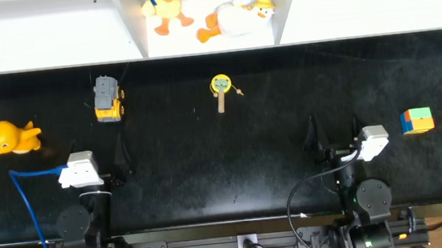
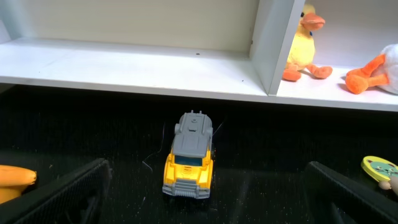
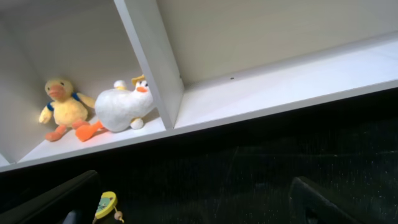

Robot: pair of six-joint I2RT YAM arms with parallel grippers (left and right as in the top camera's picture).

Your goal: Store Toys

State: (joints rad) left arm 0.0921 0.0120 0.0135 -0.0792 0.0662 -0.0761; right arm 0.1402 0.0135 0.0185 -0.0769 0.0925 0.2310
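- Left gripper [image 1: 99,157] open, empty, near truck [image 2: 188,155].
- Right gripper [image 1: 334,134] open, empty.
- Yellow duck [image 1: 166,4] and white duck [image 1: 236,17] sit in shelf [image 1: 37,36], middle bay.
- Cube [image 1: 417,120] lies far right.

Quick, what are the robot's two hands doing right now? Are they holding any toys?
Left gripper: open, holding nothing.
Right gripper: open, holding nothing.
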